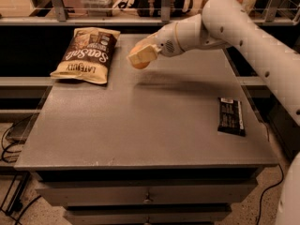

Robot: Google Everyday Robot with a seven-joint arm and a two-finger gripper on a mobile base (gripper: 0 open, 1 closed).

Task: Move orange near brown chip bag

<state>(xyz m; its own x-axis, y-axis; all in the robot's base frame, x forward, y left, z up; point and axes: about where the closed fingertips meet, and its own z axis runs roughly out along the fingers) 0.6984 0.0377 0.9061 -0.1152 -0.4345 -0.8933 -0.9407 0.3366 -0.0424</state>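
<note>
At the far edge of the grey counter [140, 139], the cream gripper [142, 56] opens around the small round orange [139, 65]; the crinkly brown chip bag [86, 54] lies near, toward the far-left corner.

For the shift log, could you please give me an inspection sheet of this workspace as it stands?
Surface: grey table, flat.
Job's things: orange off the table in the claw; brown chip bag lying flat at the far left corner, apart from the orange.
Clutter: black snack bar wrapper near the right edge.
Grippers: claw opening around the orange, above the far middle of the table, right of the bag.
Cables: dark cables on the floor, left.
Surroundings: drawers beneath the table; shelf rail behind.
</note>
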